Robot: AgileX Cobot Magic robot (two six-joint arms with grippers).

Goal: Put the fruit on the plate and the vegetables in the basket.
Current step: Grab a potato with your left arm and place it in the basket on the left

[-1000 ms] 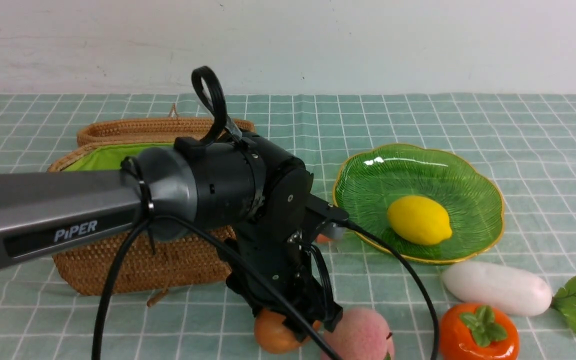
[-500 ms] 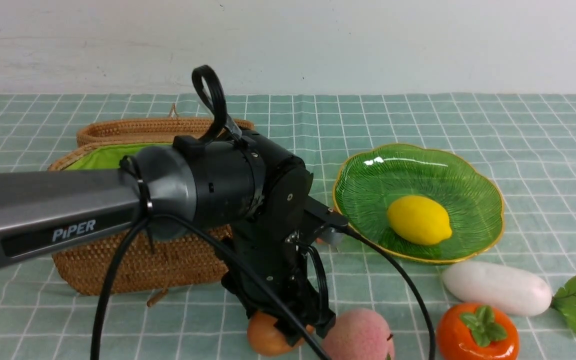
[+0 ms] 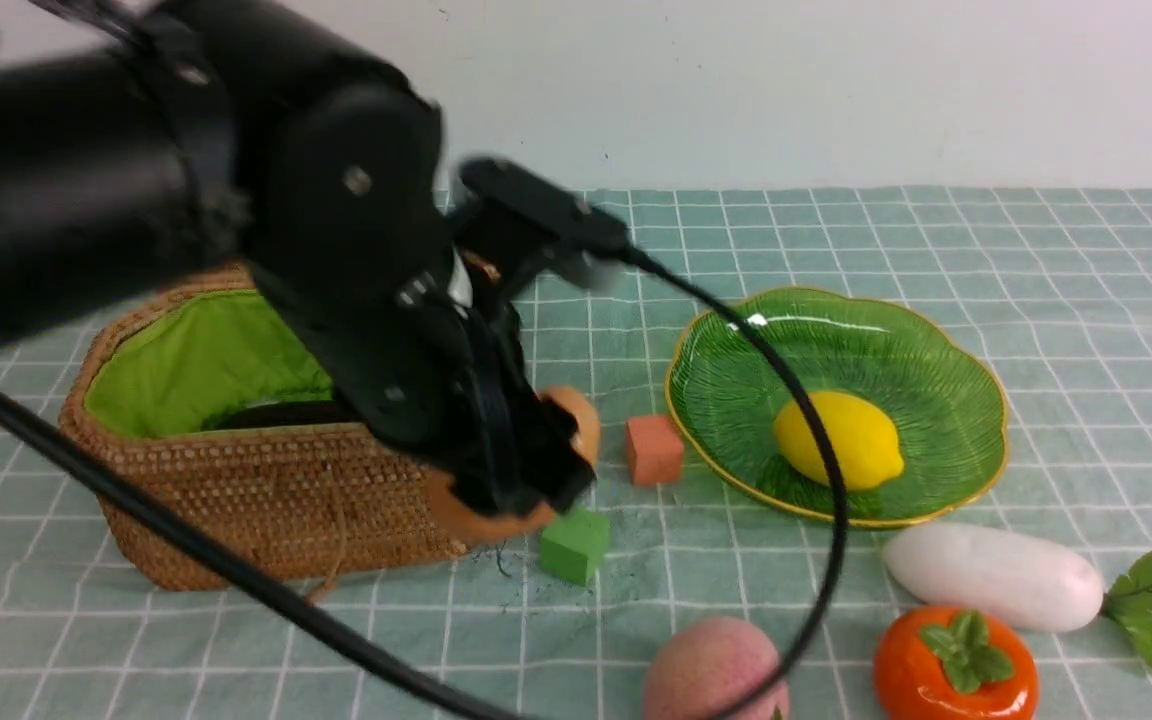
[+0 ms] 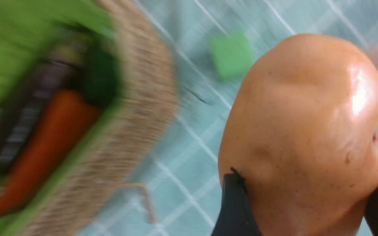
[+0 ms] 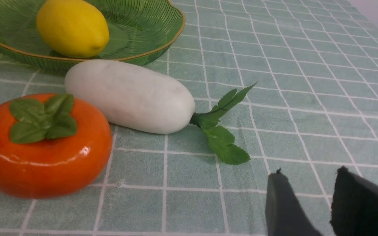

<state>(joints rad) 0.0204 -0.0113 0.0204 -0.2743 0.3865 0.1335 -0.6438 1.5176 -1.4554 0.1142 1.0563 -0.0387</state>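
My left gripper (image 4: 307, 177) is shut on the brown-orange potato (image 4: 307, 124), held in the air just off the right end of the wicker basket (image 3: 266, 510). An orange carrot (image 4: 44, 144) and a dark blurred shape lie inside on the green lining. The yellow lemon (image 3: 838, 440) rests on the green glass plate (image 3: 936, 330). In front of the plate lie the white radish (image 3: 991, 577), the persimmon (image 3: 956, 665) and the pink peach (image 3: 714, 670). My right gripper (image 5: 310, 173) is open and empty above the cloth, beyond the radish's (image 5: 130, 95) leaves.
An orange foam cube (image 3: 654, 450) sits between basket and plate, and a green cube (image 3: 574, 545) lies under the held potato. The left arm's black cable (image 3: 816, 470) loops in front of the plate. Checked cloth covers the table up to a white wall.
The left arm has risen from the cloth beside the peach, carrying the potato up and back toward the basket. Both cubes have come into view. The wrist view is blurred by the motion.
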